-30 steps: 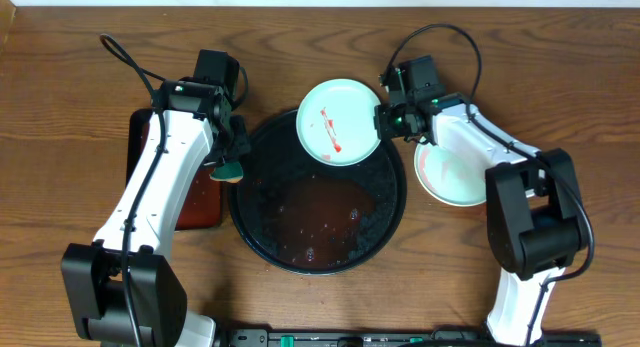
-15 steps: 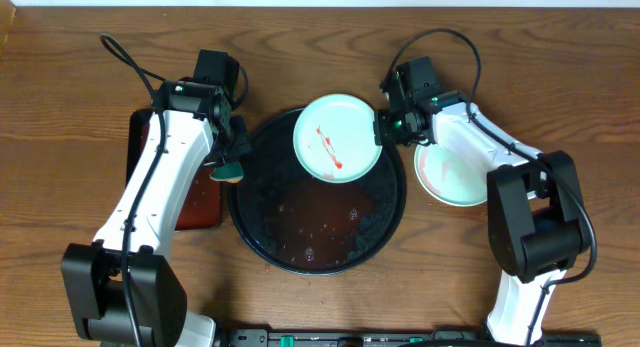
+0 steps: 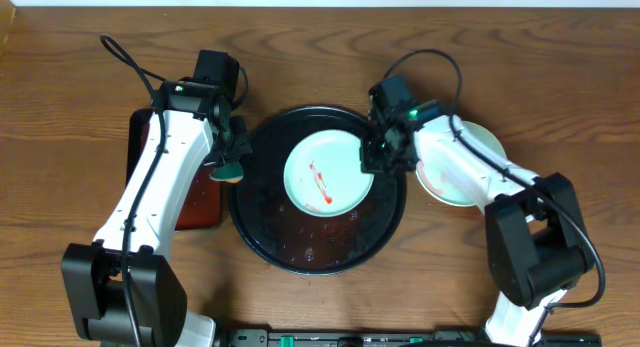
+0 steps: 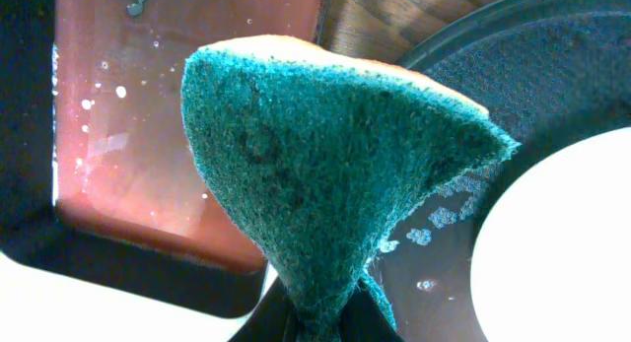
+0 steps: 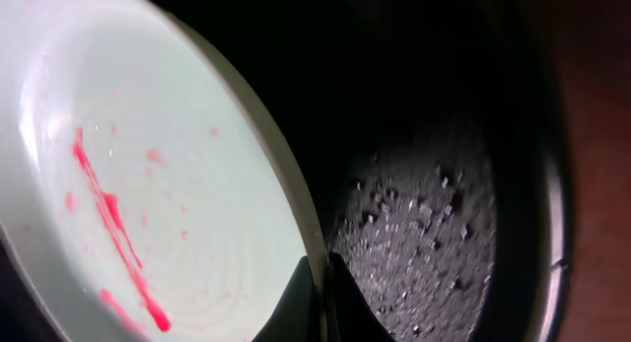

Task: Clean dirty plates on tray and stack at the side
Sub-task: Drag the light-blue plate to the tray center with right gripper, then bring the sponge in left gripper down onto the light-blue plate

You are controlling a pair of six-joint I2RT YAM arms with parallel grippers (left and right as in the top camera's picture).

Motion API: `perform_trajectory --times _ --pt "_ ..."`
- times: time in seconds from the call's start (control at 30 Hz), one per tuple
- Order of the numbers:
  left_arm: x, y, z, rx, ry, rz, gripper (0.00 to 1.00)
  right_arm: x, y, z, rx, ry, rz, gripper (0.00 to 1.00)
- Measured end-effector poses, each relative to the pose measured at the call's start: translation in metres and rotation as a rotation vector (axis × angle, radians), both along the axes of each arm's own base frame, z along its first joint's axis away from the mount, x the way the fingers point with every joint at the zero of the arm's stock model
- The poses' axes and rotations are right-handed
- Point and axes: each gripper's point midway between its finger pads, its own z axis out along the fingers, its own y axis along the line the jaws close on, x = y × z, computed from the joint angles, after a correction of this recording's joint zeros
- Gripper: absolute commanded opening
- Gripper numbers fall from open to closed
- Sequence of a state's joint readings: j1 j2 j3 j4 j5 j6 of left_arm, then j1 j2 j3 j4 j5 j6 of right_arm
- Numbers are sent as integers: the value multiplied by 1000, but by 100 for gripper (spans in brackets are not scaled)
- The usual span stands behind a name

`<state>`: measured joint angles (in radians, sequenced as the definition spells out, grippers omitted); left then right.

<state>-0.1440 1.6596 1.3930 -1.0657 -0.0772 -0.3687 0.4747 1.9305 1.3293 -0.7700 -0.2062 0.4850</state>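
Observation:
A pale blue-green plate with red sauce streaks is held over the large round black tray. My right gripper is shut on the plate's right rim; the right wrist view shows the rim pinched between the fingers and the red streak on the plate. My left gripper is shut on a green sponge at the tray's left edge; the sponge fills the left wrist view. One more plate lies on the table to the right of the tray.
A rectangular black tray with a reddish wet inside lies left of the round tray, also in the left wrist view. The round tray's floor is wet with droplets. The table is brown wood.
My right gripper has carried the plate from the tray's back rim down and left to over the tray's middle. The left arm and sponge have not moved.

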Motion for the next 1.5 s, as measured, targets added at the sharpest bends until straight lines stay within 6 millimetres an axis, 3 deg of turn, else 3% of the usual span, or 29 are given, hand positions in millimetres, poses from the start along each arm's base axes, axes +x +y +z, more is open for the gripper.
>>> perform_trajectory --times 0.1,0.33,0.57,0.73,0.83,0.93,1.03,1.27,1.5 --pt "0 0 0 0 0 0 8 -11 3 -6 -27 19 3 3" --pt "0 0 0 0 0 0 8 -18 11 -8 -41 3 79 34" --pt "0 0 0 0 0 0 8 8 14 -2 -10 -123 181 42" --pt "0 0 0 0 0 0 8 30 10 2 0 -209 212 40" --pt "0 0 0 0 0 0 8 30 13 -5 14 -199 237 29" --pt "0 -1 0 -4 1 -1 8 20 15 -23 26 -132 246 11" --pt "1 -2 -1 -12 -3 -2 8 16 15 -30 34 -98 233 1" --pt "-5 -5 -9 -32 21 -5 8 9 14 -31 45 -34 134 1" --pt "-3 -23 -18 -77 10 -42 8 3 13 -32 61 3 44 1"
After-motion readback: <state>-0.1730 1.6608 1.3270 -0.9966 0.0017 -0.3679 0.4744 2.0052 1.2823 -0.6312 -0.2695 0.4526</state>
